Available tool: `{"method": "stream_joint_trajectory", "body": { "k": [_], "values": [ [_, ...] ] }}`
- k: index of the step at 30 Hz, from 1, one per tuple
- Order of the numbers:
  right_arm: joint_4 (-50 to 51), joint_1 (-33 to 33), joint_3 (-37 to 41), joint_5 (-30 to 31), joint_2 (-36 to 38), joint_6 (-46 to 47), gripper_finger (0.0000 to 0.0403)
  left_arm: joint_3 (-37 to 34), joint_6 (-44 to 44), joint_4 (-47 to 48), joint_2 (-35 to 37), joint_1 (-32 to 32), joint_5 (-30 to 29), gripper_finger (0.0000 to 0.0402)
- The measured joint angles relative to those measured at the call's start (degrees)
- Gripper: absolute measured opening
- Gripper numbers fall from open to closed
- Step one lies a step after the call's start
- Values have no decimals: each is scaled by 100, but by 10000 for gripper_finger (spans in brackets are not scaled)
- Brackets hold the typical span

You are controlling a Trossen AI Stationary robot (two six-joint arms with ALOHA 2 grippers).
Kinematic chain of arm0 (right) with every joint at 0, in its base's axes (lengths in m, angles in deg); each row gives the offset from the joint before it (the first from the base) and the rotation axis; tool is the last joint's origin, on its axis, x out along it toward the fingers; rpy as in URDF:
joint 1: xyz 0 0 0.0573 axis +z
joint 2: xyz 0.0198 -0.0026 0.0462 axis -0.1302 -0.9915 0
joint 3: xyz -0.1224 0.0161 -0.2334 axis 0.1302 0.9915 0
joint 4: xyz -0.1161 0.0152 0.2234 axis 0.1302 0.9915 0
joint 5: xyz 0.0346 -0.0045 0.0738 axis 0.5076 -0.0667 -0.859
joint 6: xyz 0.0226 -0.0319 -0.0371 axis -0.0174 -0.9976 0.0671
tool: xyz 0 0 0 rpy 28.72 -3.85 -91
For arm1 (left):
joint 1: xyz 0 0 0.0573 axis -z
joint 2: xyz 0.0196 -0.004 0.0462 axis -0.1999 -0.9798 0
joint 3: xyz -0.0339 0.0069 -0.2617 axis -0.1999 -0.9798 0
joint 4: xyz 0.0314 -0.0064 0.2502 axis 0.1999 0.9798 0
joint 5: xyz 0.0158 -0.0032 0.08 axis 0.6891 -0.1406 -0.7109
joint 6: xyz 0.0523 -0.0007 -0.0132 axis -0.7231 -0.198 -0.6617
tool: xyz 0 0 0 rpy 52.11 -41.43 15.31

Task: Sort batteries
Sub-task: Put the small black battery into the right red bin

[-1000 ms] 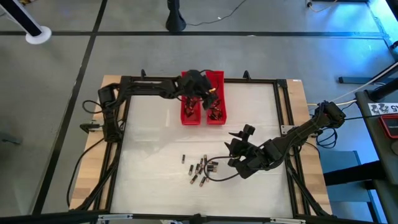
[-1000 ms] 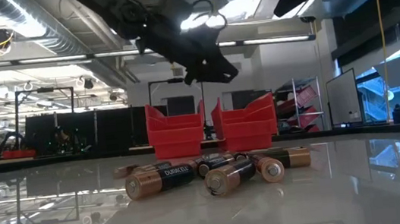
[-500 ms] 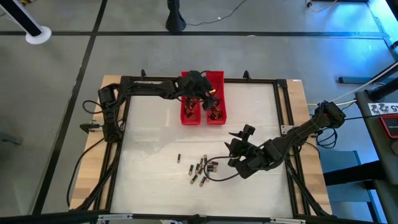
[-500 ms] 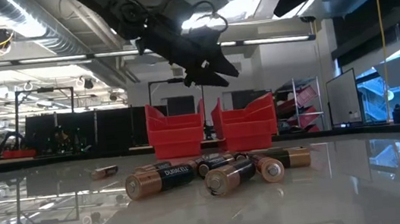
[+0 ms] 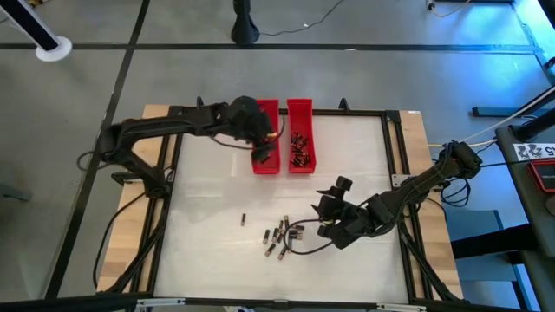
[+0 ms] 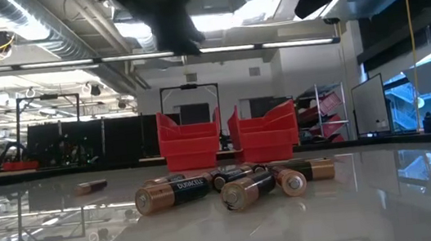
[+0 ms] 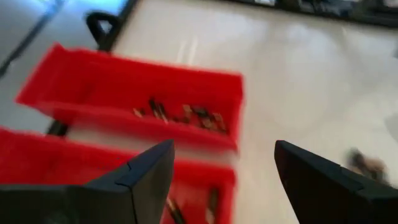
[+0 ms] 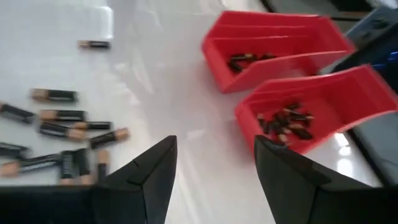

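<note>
We saw the left end effector (image 5: 260,149) above the left red tray (image 5: 266,163), at its left edge, with its fingers (image 7: 134,180) spread apart and nothing between them. In the left wrist view, some batteries lay in each of the two trays under it, though that view was blurred.

The right end effector (image 5: 328,211) was above the white bench (image 5: 208,199), just to the right of the loose batteries (image 5: 282,236), and well apart from the trays. Its fingers (image 8: 143,177) were also spread apart and empty.

The loose batteries lay in a small group near the front middle of the bench, some of them touching each other. One single battery (image 5: 244,218) lay alone, to the left of the group and a little farther from the front edge. In the low view the nearest batteries (image 6: 173,193) lay on their sides with coppery ends.

The right red tray (image 5: 300,148) stood just beside the left one, at the back of the bench. We saw a small heap of batteries in its front part. In the right wrist view, both trays (image 8: 273,43) held batteries.
</note>
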Motion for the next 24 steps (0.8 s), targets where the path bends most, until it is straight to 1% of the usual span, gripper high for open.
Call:
{"method": "stream_joint_trajectory", "body": {
  "k": [3, 6, 8, 11, 14, 16, 18, 20, 22, 24],
  "values": [
    [-220, 0, 22, -245, -32, -2, 214, -144, 13, 403, 415, 311, -4, 264],
    [-370, 0, 172, -642, -48, -20, 214, -575, 221, 376, 881, 671, -16, 264],
    [-650, -12, 308, -899, -48, -22, 214, -940, 415, 373, 1168, 925, -86, 265],
    [-946, -97, 450, -1084, -48, -26, 214, -1530, 833, 101, 1578, 1356, -377, 265],
    [-1437, -313, 510, -1483, -51, -145, 214, -2216, 1303, -337, 1909, 1804, -657, 265],
    [-1793, -493, 525, -1836, -118, -313, 214, -2651, 1807, -521, 2053, 2094, -884, 265],
    [-2047, -652, 525, -2140, -219, -496, 214, -3016, 2432, -460, 2134, 2367, -1119, 265],
    [-2291, -800, 525, -2388, -329, -736, 214, -3354, 3183, -341, 2170, 2642, -1203, 265],
    [-2373, -929, 525, -2524, -428, -886, 214, -3619, 3992, -240, 2163, 2918, -1204, 265],
    [-2380, -1034, 525, -2531, -505, -935, 214, -3806, 4941, -149, 2161, 3220, -1206, 265]
  ]
}}
